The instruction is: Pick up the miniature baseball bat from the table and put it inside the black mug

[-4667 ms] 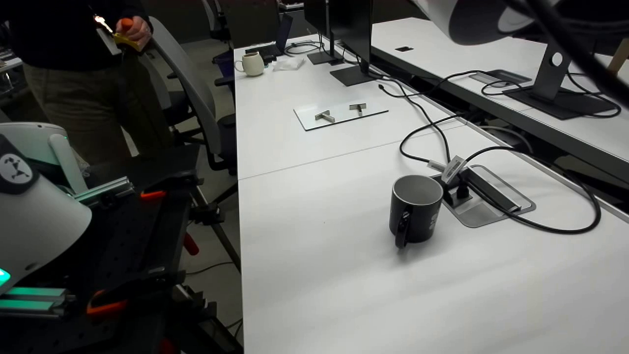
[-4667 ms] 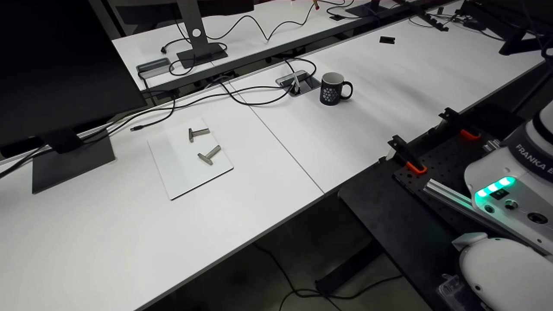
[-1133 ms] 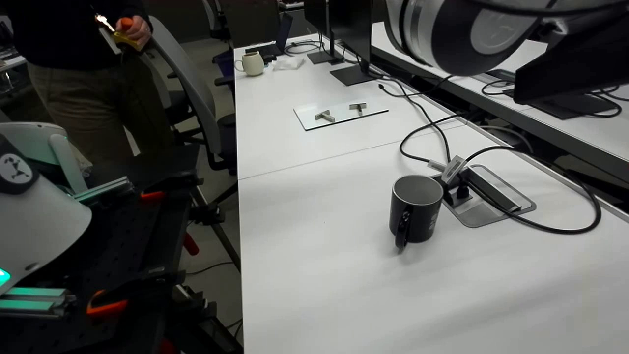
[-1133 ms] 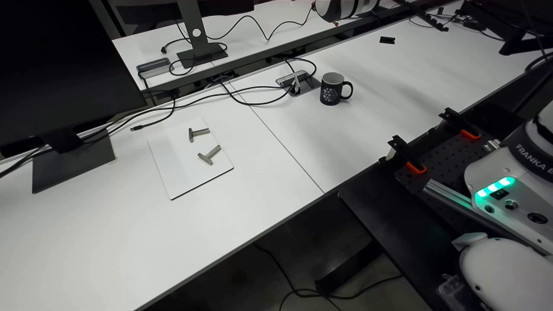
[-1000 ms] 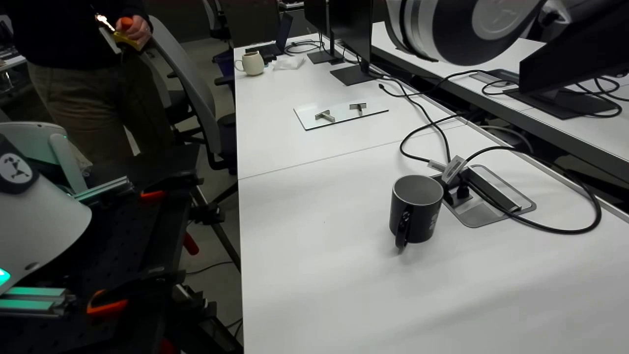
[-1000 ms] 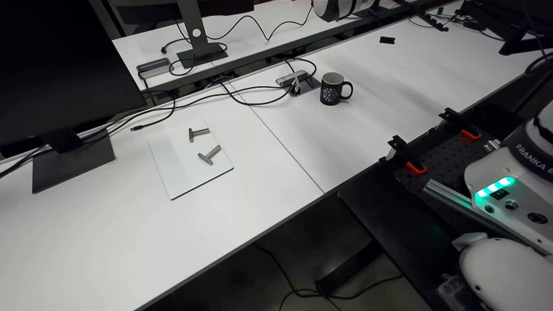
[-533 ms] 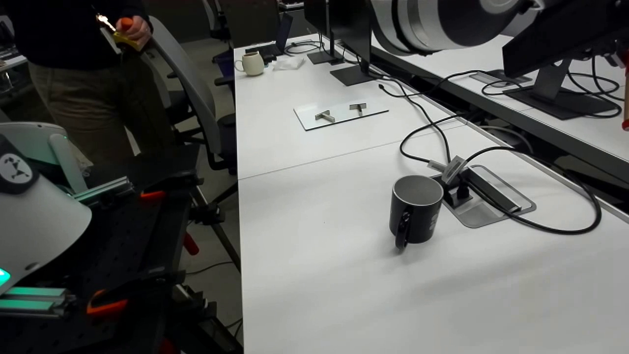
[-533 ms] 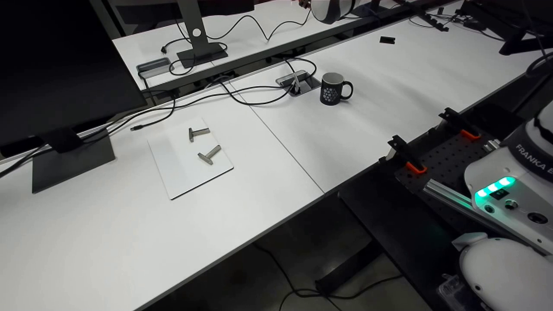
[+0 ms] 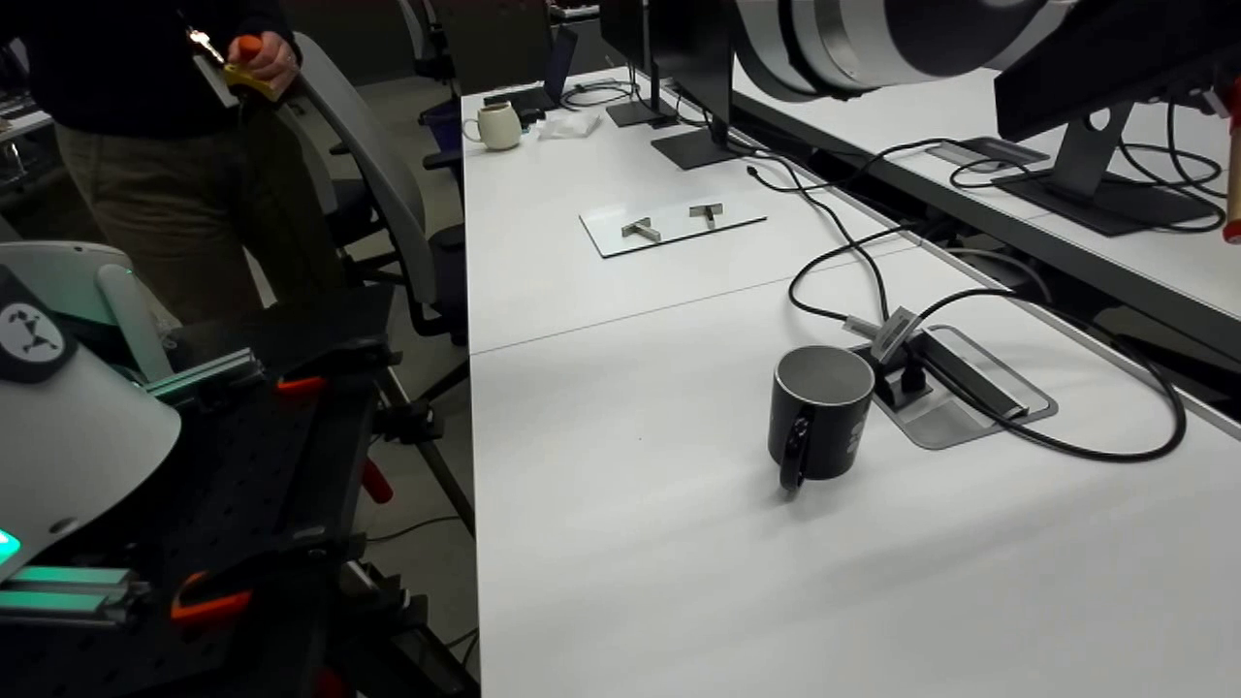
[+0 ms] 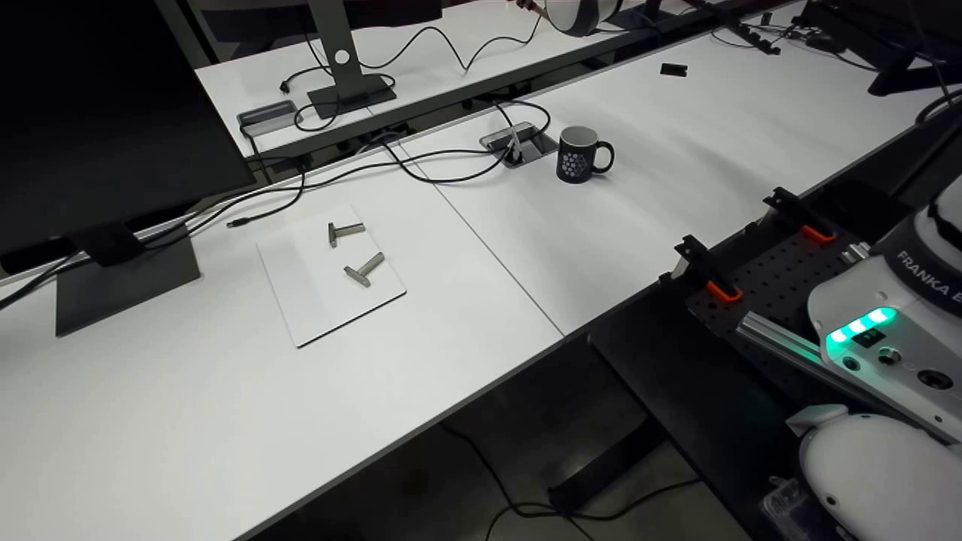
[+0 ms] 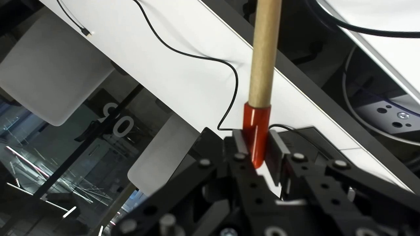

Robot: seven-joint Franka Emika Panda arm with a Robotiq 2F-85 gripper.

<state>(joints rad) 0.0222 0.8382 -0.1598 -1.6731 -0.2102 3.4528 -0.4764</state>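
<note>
The black mug [image 9: 822, 427] stands upright on the white table in both exterior views; it also shows here [image 10: 576, 161], with its handle toward the robot base side. The miniature baseball bat [image 11: 262, 65] is a pale wooden stick with a red end. In the wrist view my gripper [image 11: 256, 141] is shut on the bat's red end, with the pads [image 11: 278, 154] on either side of it. The wooden part extends away from the jaws past the top edge. In an exterior view part of the bat [image 9: 1234, 184] hangs at the right edge, high and far right of the mug.
Black cables [image 9: 1066, 446] loop from a table power box [image 9: 970, 388] beside the mug. A monitor [image 10: 113, 135] stands on the table. Two small metal T-shaped pieces [image 10: 364, 269] lie on a white board [image 10: 316, 315]. A person [image 9: 155, 145] stands behind the chairs.
The arm has come further into view since the oldest frames. In the last second it shifted left and up in an exterior view, and the bat appeared at the right edge. The mug has not moved.
</note>
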